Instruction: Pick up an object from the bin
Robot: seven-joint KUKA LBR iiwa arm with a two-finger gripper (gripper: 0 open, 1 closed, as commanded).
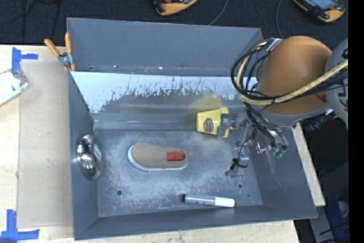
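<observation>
Low at the right of the bin (165,45), the claw (235,168), clenched or not I cannot tell, hangs between the yellow tape measure (209,122) just beyond and the marker (208,200) nearer; I judge it mid-approach, needing to centre over one.

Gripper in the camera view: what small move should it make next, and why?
Probably a short shift toward the yellow thing, to stand over it. The gripper is over bare floor at the right side of the bin; the yellow thing seems the closest, right at the finger, and lies back by the rear wall.
</observation>
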